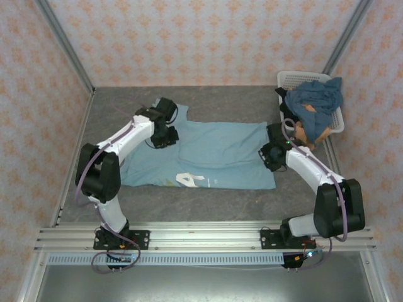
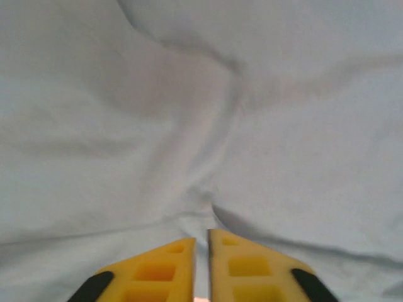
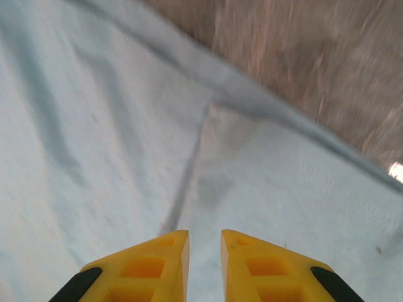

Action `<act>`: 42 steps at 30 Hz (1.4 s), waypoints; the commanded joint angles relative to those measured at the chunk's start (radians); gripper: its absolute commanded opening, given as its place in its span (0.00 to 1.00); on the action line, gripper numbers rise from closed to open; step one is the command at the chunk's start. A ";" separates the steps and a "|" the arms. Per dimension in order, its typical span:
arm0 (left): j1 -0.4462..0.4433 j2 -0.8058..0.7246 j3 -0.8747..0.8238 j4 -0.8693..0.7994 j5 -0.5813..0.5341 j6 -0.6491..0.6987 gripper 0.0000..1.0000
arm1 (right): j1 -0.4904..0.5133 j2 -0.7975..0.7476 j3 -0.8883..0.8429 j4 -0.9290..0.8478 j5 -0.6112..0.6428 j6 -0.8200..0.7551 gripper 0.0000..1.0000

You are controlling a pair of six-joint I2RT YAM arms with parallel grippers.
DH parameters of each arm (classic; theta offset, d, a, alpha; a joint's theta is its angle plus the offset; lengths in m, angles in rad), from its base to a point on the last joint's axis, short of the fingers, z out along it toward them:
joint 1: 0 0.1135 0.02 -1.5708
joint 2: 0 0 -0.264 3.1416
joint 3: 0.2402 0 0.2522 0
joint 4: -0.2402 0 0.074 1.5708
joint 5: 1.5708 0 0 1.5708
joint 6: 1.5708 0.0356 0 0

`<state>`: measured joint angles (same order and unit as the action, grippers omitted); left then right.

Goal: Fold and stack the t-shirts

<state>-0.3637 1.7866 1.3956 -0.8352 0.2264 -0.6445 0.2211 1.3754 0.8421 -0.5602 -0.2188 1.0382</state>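
the grey counter [image 1: 208,204] is carrying everything. the light sky-blue t-shirt [image 1: 214,151] is lying spread flat across its middle, with its white print [image 1: 189,180] showing along the near edge. beyond the sky-blue shirt's far right corner a white lattice basket [image 1: 291,78] is sitting, apart from it. a slate-blue t-shirt [image 1: 318,97] is bunched up in the basket and an orange-tan t-shirt [image 1: 310,129] is peeking out beneath it on the near side.

the left hand [image 1: 165,133] is moving above the sky-blue shirt's far left part. in its wrist view this hand [image 2: 201,239] is nearly closed above the cloth [image 2: 283,126], with wrinkles running under the fingertips.

the right hand [image 1: 272,156] is moving above the sky-blue shirt's right edge. in its wrist view the hand [image 3: 204,236] is showing a narrow gap over the cloth [image 3: 94,126], and i cannot tell whether it is grasping anything.
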 commanded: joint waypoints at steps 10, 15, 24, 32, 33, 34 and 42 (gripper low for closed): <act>-0.196 0.083 -0.112 0.138 0.185 -0.136 0.00 | 0.153 0.184 -0.010 0.159 -0.159 0.082 0.11; -0.213 0.117 -0.085 0.155 0.171 -0.157 0.00 | 0.172 0.244 0.044 0.183 -0.174 0.108 0.11; -0.211 0.244 0.056 0.123 0.124 -0.151 0.00 | 0.172 0.319 0.140 0.104 -0.128 0.112 0.11; -0.200 0.328 0.140 0.082 0.076 -0.120 0.00 | 0.143 0.340 0.134 0.069 -0.083 0.090 0.11; -0.194 0.330 0.140 0.077 0.072 -0.113 0.00 | 0.137 0.335 0.135 0.069 -0.083 0.080 0.11; -0.187 0.327 0.140 0.072 0.070 -0.108 0.00 | 0.130 0.327 0.140 0.067 -0.080 0.065 0.12; -0.094 0.032 0.000 0.016 -0.021 -0.082 0.22 | 0.086 0.164 0.175 -0.051 -0.013 -0.073 0.29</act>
<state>-0.5091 1.9812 1.4536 -0.7433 0.2882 -0.7414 0.3244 1.6279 0.9962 -0.5247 -0.2947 1.0351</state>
